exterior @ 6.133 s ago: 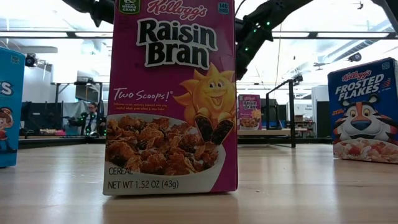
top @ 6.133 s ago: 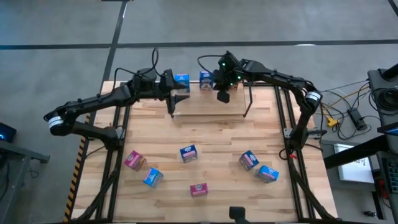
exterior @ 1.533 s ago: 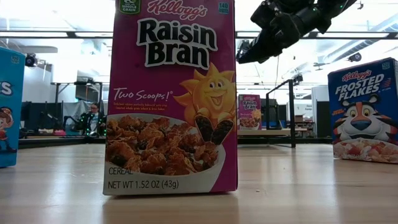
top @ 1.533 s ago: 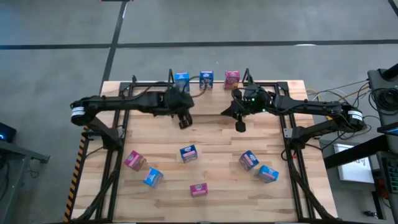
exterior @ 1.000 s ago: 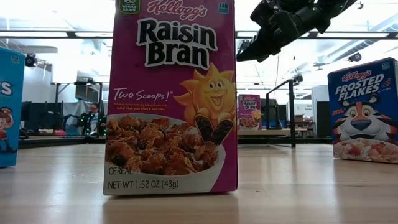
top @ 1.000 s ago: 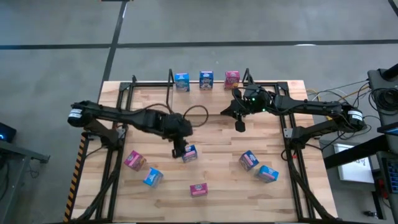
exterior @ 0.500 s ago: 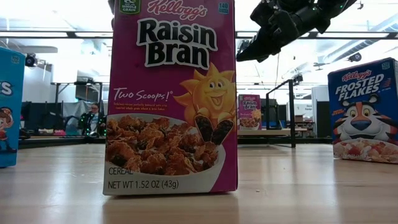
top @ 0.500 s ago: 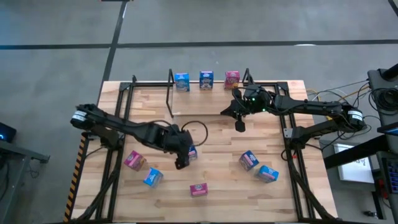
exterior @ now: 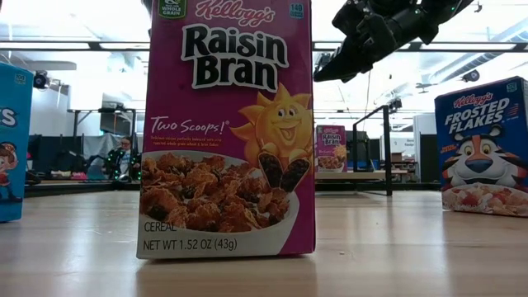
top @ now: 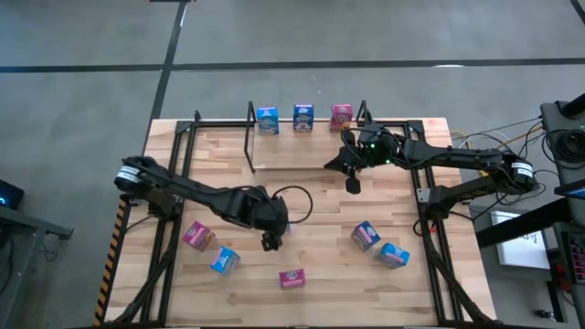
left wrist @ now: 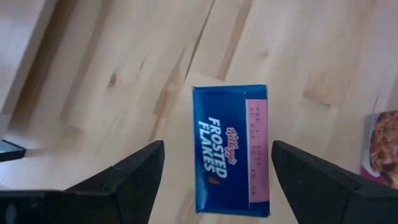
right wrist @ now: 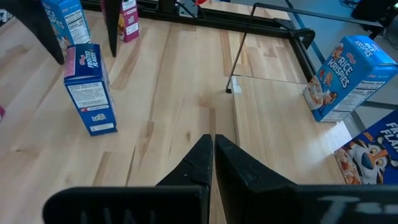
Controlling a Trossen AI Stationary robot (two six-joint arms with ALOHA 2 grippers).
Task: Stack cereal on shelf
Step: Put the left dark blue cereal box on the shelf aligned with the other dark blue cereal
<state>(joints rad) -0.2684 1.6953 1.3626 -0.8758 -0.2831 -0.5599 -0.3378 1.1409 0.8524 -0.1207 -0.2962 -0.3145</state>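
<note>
My left gripper (top: 268,239) (left wrist: 217,149) hangs open over the table's middle, pointing down. Its fingers stand on either side of an upright blue Frosted Flakes box (left wrist: 230,158) (right wrist: 90,90) without touching it. That box stands on its bottom face and is hidden under the gripper in the high view. My right gripper (top: 352,184) (right wrist: 213,155) is shut and empty, hovering just in front of the shelf (top: 251,146). Three boxes, two blue (top: 267,119) (top: 303,116) and one pink (top: 341,114), stand in a row at the far edge.
More boxes stand on the near half of the table: pink (top: 196,236), blue (top: 224,260), pink (top: 292,278), pink-and-blue (top: 366,235), blue (top: 394,254). A Raisin Bran box (exterior: 227,128) fills the low view. Black tube frames (top: 174,174) edge both sides.
My left gripper has moved from near the shelf at the far edge well toward the near edge, to above the centre blue box, which it now covers in the high view. The box has stayed where it was.
</note>
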